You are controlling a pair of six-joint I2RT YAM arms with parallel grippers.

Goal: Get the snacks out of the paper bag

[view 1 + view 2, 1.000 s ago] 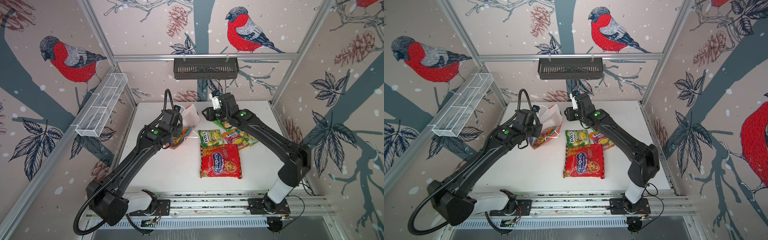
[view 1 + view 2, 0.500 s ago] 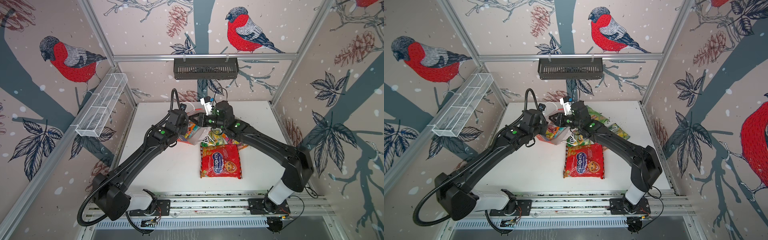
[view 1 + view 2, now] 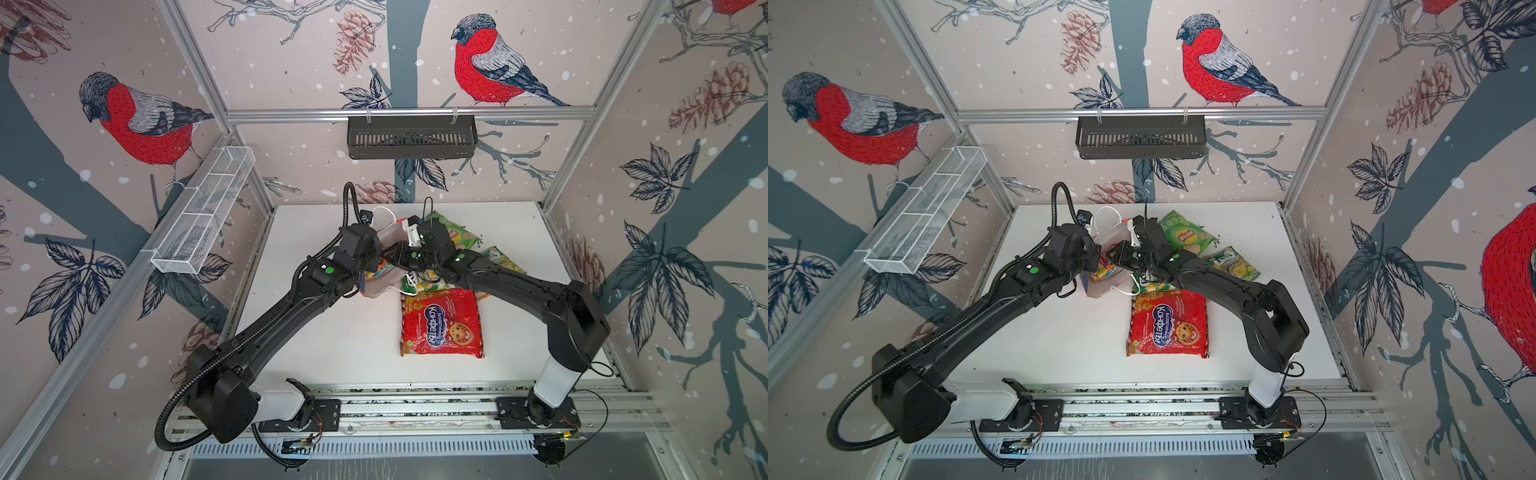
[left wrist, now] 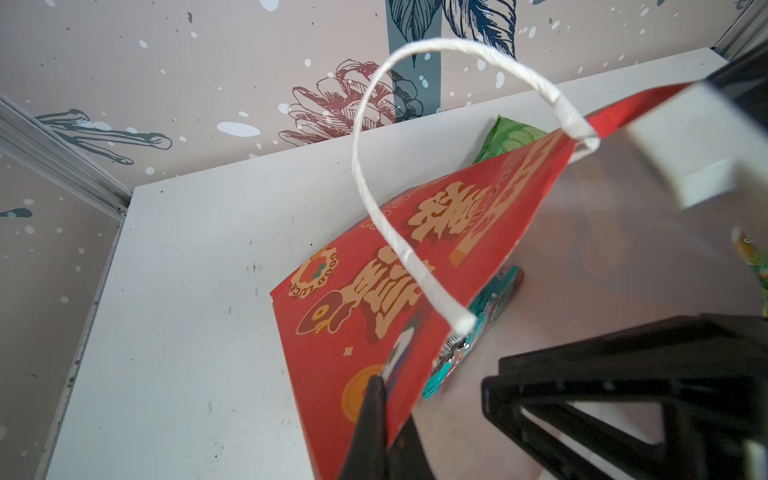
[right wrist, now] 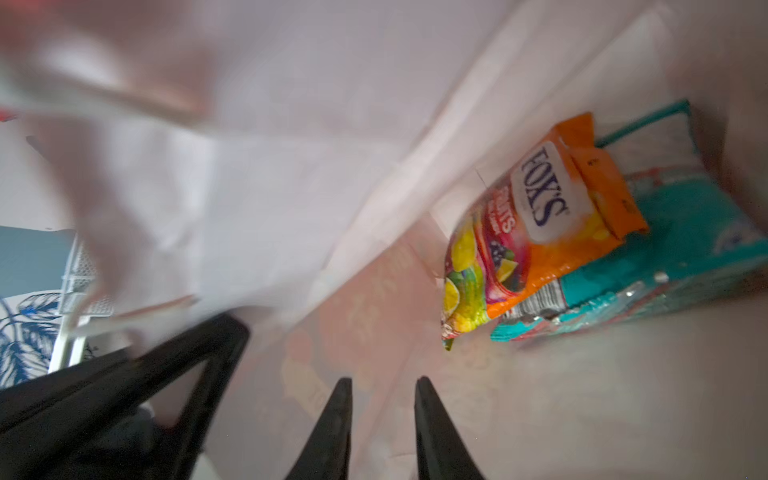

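Right pincer [image 5: 383, 380], ajar, empty, entered paper bag [image 4: 332, 365] on white tabletop [image 4: 187, 291]; left pincer [image 4: 386, 395] pinches it.

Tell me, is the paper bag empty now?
No, the right wrist view shows an orange Fox's packet and a teal packet lying inside the paper bag.

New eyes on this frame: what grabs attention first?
The large red packet lies flat on the white table, front of centre, and stands out in both top views. Behind it the left gripper pinches the rim of the paper bag. The right gripper, jaws apart, reaches inside toward an orange Fox's pack overlapping a teal packet.
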